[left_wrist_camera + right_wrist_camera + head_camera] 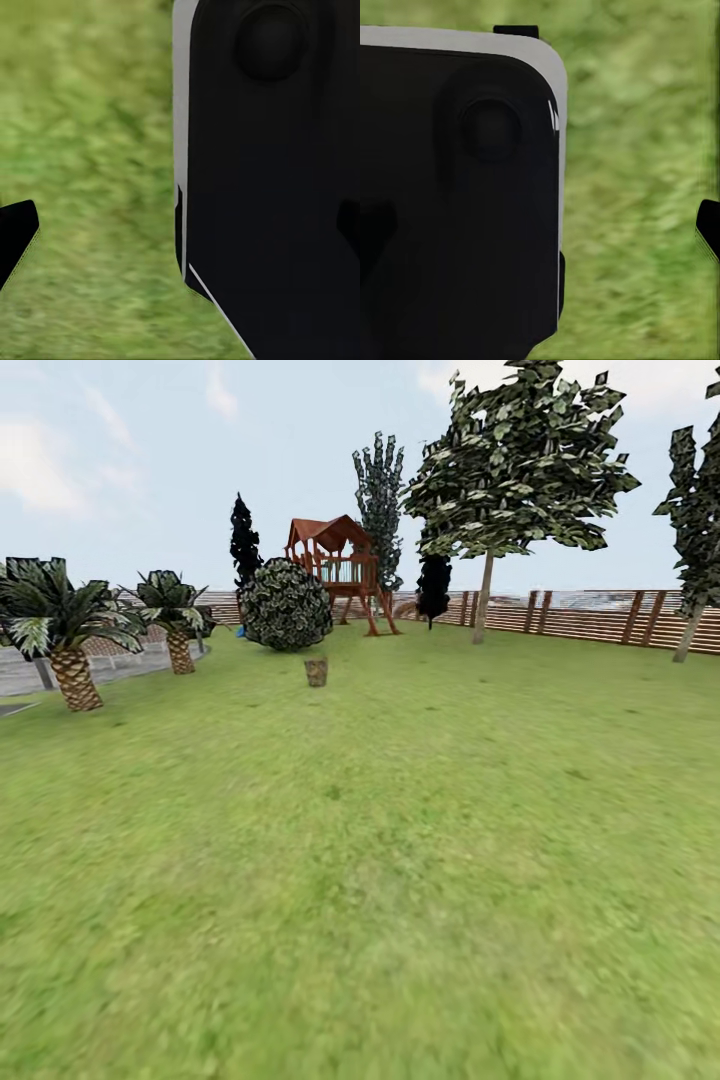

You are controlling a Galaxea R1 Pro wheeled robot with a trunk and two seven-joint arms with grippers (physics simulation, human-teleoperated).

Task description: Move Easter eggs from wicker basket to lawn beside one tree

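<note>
The wicker basket is a small brown shape far ahead on the lawn, in front of a round bush. The Easter eggs are too small to make out from here. A tall tree with a pale trunk and a broad canopy stands at the back right by the fence. In the left wrist view my left gripper hangs over grass beside my dark body, its fingertips far apart and nothing between them. My right gripper looks the same, one fingertip showing at the frame's edge.
A wooden playset and a round bush stand behind the basket. Two palms grow at the left by a paved strip. A slatted fence closes the back. Another pale-trunked tree is at the far right.
</note>
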